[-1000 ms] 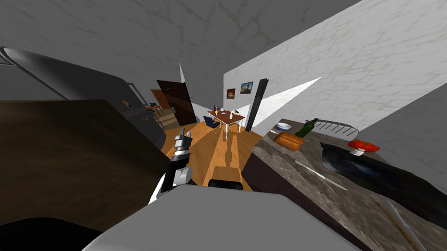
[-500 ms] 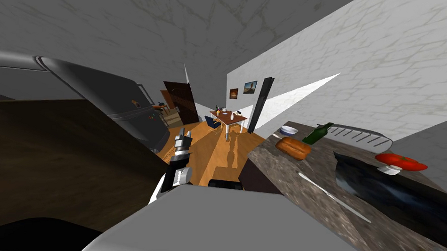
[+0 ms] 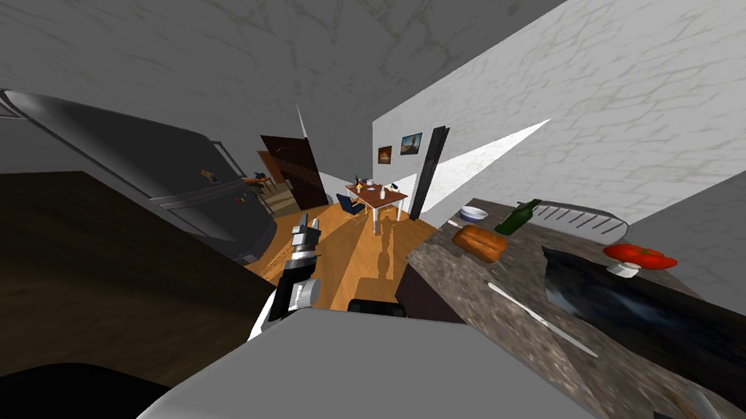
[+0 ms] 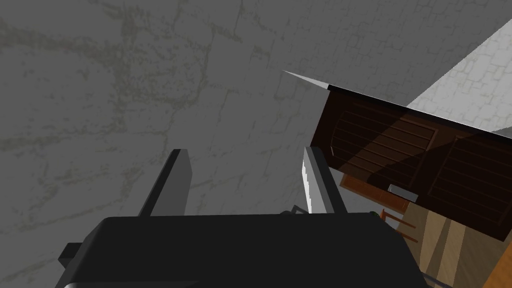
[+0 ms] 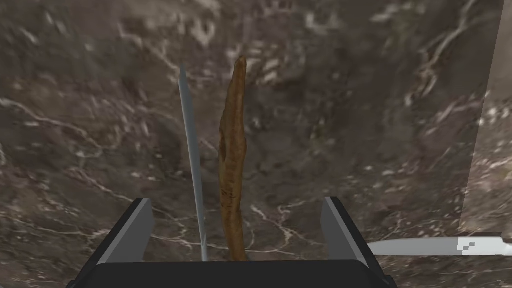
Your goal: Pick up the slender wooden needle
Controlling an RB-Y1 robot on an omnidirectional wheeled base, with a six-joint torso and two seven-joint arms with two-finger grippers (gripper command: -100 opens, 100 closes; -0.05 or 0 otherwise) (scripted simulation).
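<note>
The needle (image 5: 233, 165) is a slender brown wooden sliver lying flat on a dark marbled countertop (image 5: 350, 100). My right gripper (image 5: 237, 225) hovers over it, open, and the needle's near end lies between the two fingers (image 5: 136, 225) without touching either. A thin grey strip (image 5: 192, 165) lies alongside the needle, also between the fingers. My left gripper (image 3: 305, 231) is raised over the wooden floor ahead of my chest; in its wrist view the left gripper (image 4: 245, 182) is open and holds nothing.
A knife (image 5: 435, 246) lies just beside the right fingers. On the counter (image 3: 478, 309) to my right are a knife (image 3: 541, 318), bread (image 3: 479, 242), a green bottle (image 3: 517, 216), a bowl (image 3: 474, 212), a dish rack (image 3: 580, 216) and a dark glossy object. A dark fridge (image 3: 166, 181) stands at left.
My head view has swung one way and then partly back, so the counter and fridge shift in the picture. The left arm keeps its place ahead of my chest.
</note>
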